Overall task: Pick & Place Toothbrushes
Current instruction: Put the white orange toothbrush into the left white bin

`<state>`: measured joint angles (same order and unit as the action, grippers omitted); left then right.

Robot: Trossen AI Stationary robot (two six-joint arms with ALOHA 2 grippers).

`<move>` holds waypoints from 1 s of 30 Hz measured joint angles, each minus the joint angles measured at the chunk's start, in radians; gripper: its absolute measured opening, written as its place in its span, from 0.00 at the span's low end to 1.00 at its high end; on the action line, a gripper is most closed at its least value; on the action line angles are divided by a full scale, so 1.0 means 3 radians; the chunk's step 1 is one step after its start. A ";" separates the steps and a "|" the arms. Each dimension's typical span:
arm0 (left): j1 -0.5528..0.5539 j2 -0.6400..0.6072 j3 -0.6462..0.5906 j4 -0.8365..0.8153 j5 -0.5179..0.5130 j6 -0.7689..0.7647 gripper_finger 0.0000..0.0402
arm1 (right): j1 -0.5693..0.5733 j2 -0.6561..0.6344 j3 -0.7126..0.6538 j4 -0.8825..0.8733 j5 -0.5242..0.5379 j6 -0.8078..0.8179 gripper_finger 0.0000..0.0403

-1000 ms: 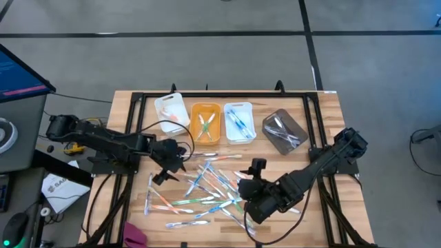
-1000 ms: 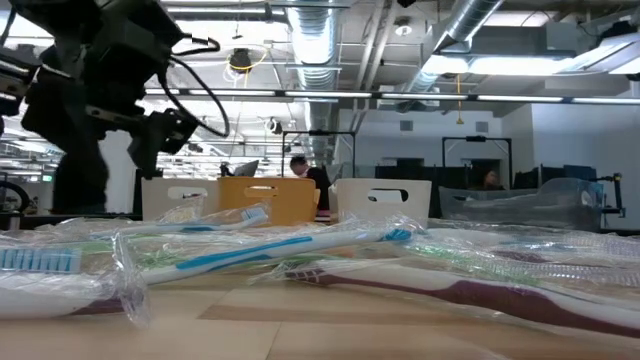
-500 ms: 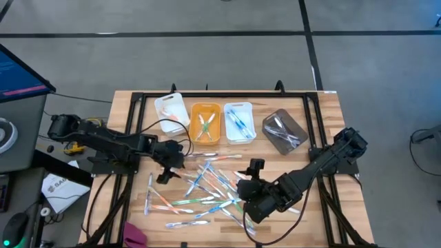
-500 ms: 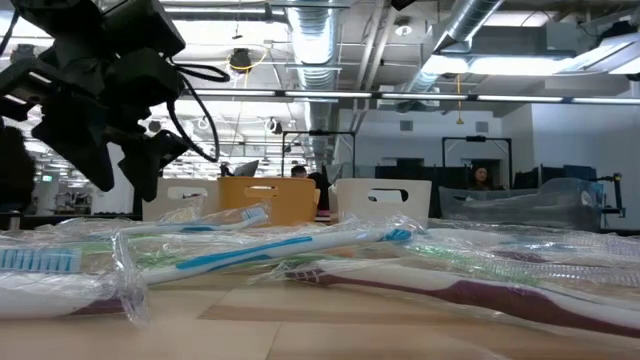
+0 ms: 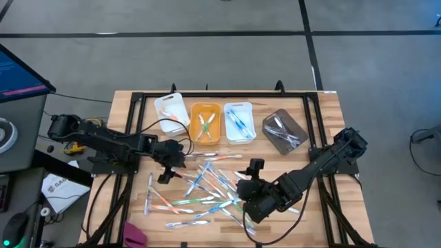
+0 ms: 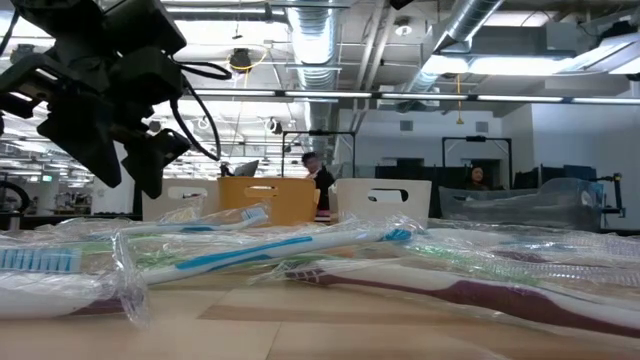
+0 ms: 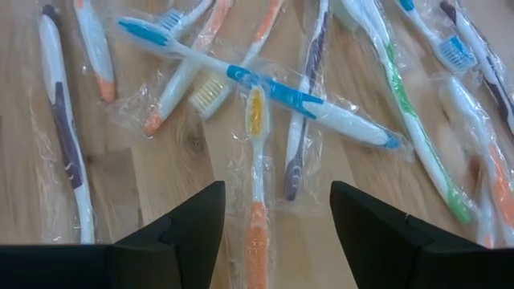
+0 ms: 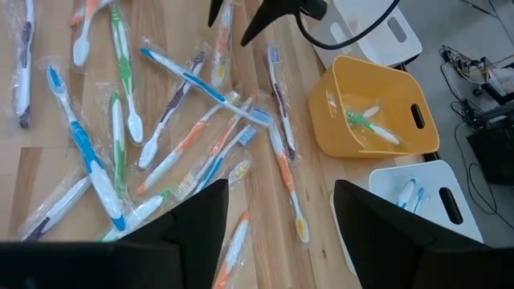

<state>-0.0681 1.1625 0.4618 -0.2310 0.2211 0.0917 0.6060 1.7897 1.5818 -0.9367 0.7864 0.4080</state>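
— Why are the toothbrushes [image 5: 203,184] strewn across the middle of the table [image 5: 324,117] like that?

— Looks like a heap to be sorted. Each one lies flat in its clear wrapper, crossing the others, and the four bins stand in a row along the far edge: a white bin [image 5: 171,110], an orange bin [image 5: 205,122] with a couple of brushes in it, a pale bin [image 5: 239,121] holding blue ones, and a grey bin [image 5: 284,131] on the right.

— And the left gripper [image 5: 165,173], what's it doing?

— It hovers at the left edge of the heap, tilted down, fingers about half open with nothing between them. From its wrist, an orange-handled brush [image 7: 256,193] with a yellow head lies right along the gap between the fingers, so I'd guess that's its pick.

— It isn't touching it?

— Not that I can tell; from table level it hangs clear above the wrappers.

— The right gripper [image 5: 249,209]?

— Well above the near-right side of the heap, arm stretched in from the right edge, fingers apart and empty.
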 joint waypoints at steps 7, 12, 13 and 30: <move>0.0000 0.0001 0.0000 0.0012 0.0001 0.0002 0.54 | -0.0001 0.0000 0.0000 0.0000 0.0000 0.0000 0.55; -0.0012 0.0026 0.0000 -0.0038 -0.0039 0.0017 0.54 | -0.0001 0.0000 0.0000 0.0000 0.0000 0.0001 0.55; -0.0017 0.0051 0.0000 -0.0044 -0.0061 0.0018 0.54 | -0.0001 0.0000 0.0000 0.0000 0.0000 0.0000 0.55; -0.0062 0.0229 -0.0369 0.0268 -0.0126 0.0027 0.54 | -0.0001 0.0000 0.0000 0.0018 0.0000 0.0003 0.55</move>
<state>-0.0868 1.2312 0.3510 -0.1505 0.1833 0.0998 0.6056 1.7897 1.5818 -0.9314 0.7864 0.4088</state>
